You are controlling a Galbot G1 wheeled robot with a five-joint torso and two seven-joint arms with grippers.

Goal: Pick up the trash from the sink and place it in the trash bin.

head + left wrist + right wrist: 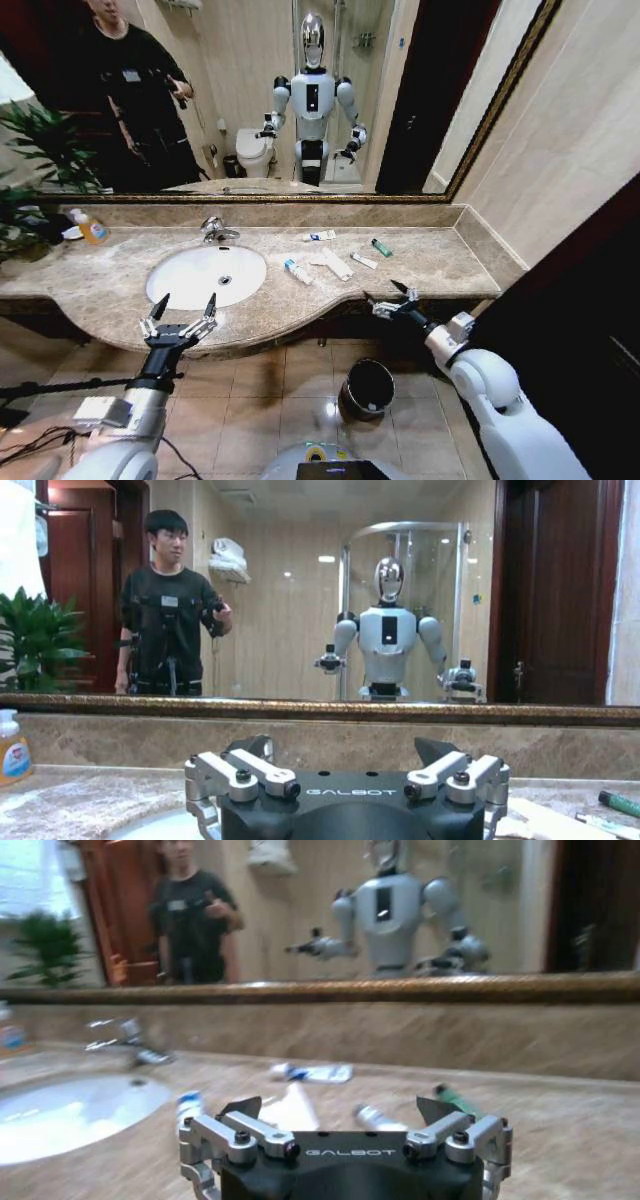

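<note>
The oval white sink (190,285) with its chrome faucet (215,230) is set in the brown marble counter. The trash lies on the counter to the sink's right, not in the basin: a white tube with a blue end (297,271), a flat white packet (337,264), a small white tube (364,261), a teal-green tube (382,247) and another packet (320,236). The dark round trash bin (367,388) stands on the floor below the counter. My left gripper (185,305) hovers open at the counter's front edge before the sink. My right gripper (388,298) is open at the front edge near the trash (188,1104).
An orange-liquid bottle (92,229) stands at the counter's back left beside a green plant (30,170). A large mirror runs along the back wall. A tiled wall and a dark door close the right side. Cables lie on the floor at the left.
</note>
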